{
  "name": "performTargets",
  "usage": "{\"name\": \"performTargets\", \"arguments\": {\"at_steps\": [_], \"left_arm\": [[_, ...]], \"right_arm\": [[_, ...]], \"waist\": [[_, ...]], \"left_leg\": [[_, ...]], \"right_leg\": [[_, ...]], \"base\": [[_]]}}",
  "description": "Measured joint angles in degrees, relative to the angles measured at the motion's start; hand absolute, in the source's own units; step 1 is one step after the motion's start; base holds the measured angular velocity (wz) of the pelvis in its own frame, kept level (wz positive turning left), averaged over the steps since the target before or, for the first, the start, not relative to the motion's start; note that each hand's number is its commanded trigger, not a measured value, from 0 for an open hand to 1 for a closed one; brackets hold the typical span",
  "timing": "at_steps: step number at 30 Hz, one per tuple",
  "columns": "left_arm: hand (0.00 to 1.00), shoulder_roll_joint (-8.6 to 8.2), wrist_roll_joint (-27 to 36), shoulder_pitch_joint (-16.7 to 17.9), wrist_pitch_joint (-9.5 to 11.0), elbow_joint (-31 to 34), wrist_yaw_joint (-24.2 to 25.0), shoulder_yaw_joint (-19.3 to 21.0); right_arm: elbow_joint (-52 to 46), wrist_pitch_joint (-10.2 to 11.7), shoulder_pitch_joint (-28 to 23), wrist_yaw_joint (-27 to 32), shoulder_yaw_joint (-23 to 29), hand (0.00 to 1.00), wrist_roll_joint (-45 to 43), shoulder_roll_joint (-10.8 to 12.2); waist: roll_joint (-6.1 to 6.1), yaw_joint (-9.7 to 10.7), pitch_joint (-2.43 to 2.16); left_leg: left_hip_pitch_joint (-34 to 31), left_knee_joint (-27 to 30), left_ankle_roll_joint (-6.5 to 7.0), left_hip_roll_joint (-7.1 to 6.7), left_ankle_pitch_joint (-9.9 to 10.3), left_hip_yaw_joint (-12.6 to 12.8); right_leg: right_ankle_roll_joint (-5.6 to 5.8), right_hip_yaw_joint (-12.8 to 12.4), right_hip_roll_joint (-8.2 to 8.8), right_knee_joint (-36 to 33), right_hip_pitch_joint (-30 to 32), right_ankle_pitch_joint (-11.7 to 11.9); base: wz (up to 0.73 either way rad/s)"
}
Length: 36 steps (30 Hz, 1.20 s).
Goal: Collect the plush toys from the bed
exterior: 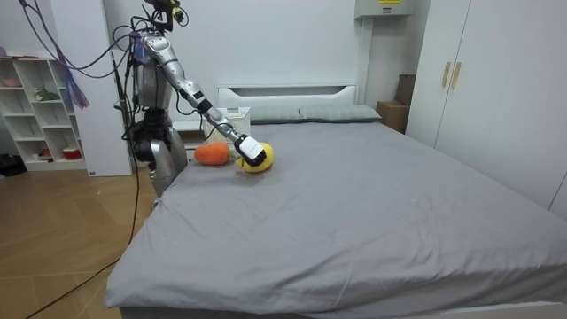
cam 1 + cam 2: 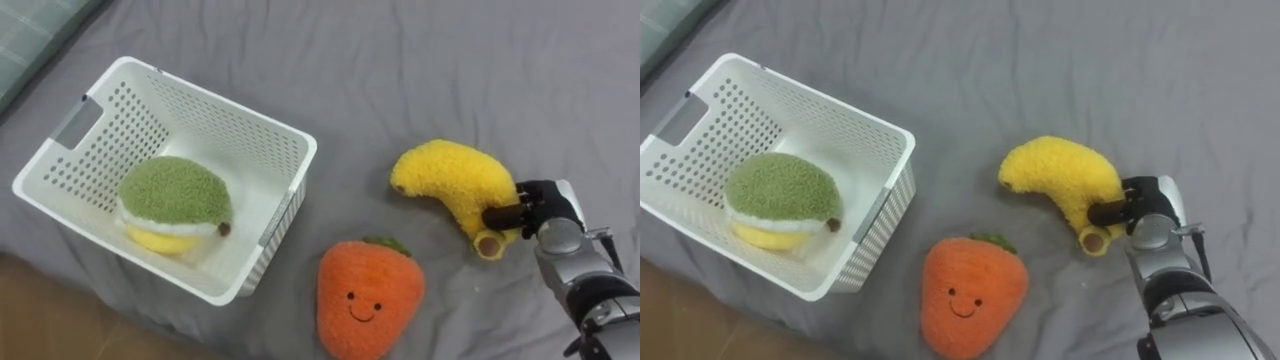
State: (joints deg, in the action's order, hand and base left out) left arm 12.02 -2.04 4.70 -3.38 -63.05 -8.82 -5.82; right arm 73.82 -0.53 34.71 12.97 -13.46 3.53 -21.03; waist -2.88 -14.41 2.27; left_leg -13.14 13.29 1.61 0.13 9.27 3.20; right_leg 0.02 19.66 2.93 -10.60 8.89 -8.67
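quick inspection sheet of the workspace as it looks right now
surface: grey bed sheet, lightly creased
job's things: white basket holds a green plush; yellow banana plush and orange smiling plush lie on the sheet beside it
clutter: nothing seen
hands: right hand curled on the banana plush's stem end
cables: dark ones hanging by the robot and trailing across the floor
surroundings: white shelf, wardrobe, wooden floor

Silver-grey jointed arm, black-fingered right hand (image 2: 535,207), dark trailing cables
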Motion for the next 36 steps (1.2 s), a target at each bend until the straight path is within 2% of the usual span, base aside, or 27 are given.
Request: {"name": "performTargets", "arguments": {"at_steps": [4,7,8,10,12,14,16,18,21,26,31,36], "left_arm": [[0.0,0.11,-1.2,0.1,-0.1,-1.0,0.0,0.2],[0.0,0.06,-1.6,1.0,-0.4,-0.8,-0.1,1.4],[0.0,0.03,-2.4,1.3,-0.4,-0.7,-0.2,2.8],[0.0,0.09,-2.8,1.6,-0.3,-0.5,-0.8,5.4],[0.0,0.18,-3.0,1.8,-0.2,-0.7,-1.0,6.7],[0.0,0.23,-5.1,2.5,-0.3,-0.6,-1.1,8.6],[0.0,0.22,-5.9,2.6,-0.4,0.1,-1.0,9.7],[0.0,0.16,-5.8,2.3,-0.7,0.3,-1.0,9.8],[0.0,0.01,-4.9,2.4,-1.1,2.4,-1.0,10.1],[0.0,-0.6,-5.1,2.7,-1.5,5.2,-0.5,10.1],[0.0,-1.47,-5.0,2.9,-1.7,6.4,-0.1,10.1],[0.0,-1.77,-6.6,3.9,-1.6,6.3,0.5,10.1]], "right_arm": [[-2.5,-0.1,0.0,0.0,0.9,1.0,-0.1,-0.1],[-8.3,-0.7,-0.1,-1.3,1.1,1.0,0.0,-0.2],[-10.5,-0.8,-0.1,-2.1,1.1,1.0,0.0,-0.2],[-14.9,-0.9,-0.6,-2.4,1.1,1.0,-0.2,-0.2],[-20.1,-0.9,-0.7,-3.0,1.1,1.0,-1.1,-0.2],[-28.7,-1.0,-2.8,-3.4,1.7,1.0,-2.2,-0.3],[-35.3,-1.8,-4.2,-4.1,1.8,1.0,-3.9,-0.3],[-42.1,-2.0,-5.4,-4.5,1.7,1.0,-3.9,-0.3],[-46.6,-2.1,-5.8,-4.7,1.7,1.0,-4.2,-0.1],[-56.0,-2.8,-7.5,-6.7,1.7,1.0,-6.0,0.0],[-60.6,-3.4,-7.7,-8.3,1.7,1.0,-10.3,0.3],[-63.2,-4.3,-7.7,-9.0,0.9,1.0,-13.8,1.3]], "waist": [[-0.33,0.7,-0.25],[-0.78,2.1,-0.55],[-1.21,2.4,-0.91],[-1.79,2.5,-1.36],[-2.13,3.0,-1.59],[-2.92,3.8,-2.35],[-3.36,4.3,-2.54],[-3.35,4.6,-2.56],[-3.02,4.4,-2.37],[-2.61,4.5,-2.35],[-1.68,4.2,-2.45],[-1.32,3.2,-2.23]], "left_leg": [[1.3,-0.1,0.0,0.02,0.0,0.1],[2.9,-0.2,0.0,0.1,0.0,0.4],[4.0,-0.2,0.0,0.13,0.0,0.7],[5.9,-0.9,-0.01,0.19,0.0,0.8],[8.2,-1.8,-0.09,0.19,0.0,1.2],[10.3,-2.3,-0.1,0.09,0.0,1.4],[11.8,-3.0,-0.11,0.07,0.0,1.4],[13.2,-3.1,-0.08,0.0,0.0,1.4],[14.5,-3.5,-0.06,-0.02,0.0,1.3],[14.4,-3.4,-0.04,-0.13,0.0,1.3],[15.0,-3.7,0.0,-0.27,0.0,1.2],[16.2,-4.6,0.0,-0.24,0.0,1.3]], "right_leg": [[0.0,0.1,0.11,0.0,-1.1,0.0],[0.0,-0.3,0.15,0.0,-2.5,0.0],[0.0,-0.8,0.12,0.1,-3.5,0.0],[0.0,-1.6,0.02,0.2,-5.0,0.0],[0.01,-2.1,-0.01,0.2,-6.7,0.0],[0.02,-2.0,-0.01,1.1,-8.9,0.0],[0.02,-1.9,-0.09,1.0,-10.1,0.0],[0.03,-2.0,-0.16,1.1,-11.8,0.0],[0.04,-2.3,0.05,0.9,-13.1,0.0],[0.05,-2.3,-0.04,1.0,-13.0,0.0],[0.11,-2.2,-0.17,1.0,-13.0,-0.1],[0.11,-1.8,-0.28,1.6,-14.0,-0.1]], "base": [[-0.01],[-0.06],[-0.16],[-0.17],[-0.15],[-0.03],[0.0],[0.0],[0.0],[0.0],[0.0],[0.0]]}}
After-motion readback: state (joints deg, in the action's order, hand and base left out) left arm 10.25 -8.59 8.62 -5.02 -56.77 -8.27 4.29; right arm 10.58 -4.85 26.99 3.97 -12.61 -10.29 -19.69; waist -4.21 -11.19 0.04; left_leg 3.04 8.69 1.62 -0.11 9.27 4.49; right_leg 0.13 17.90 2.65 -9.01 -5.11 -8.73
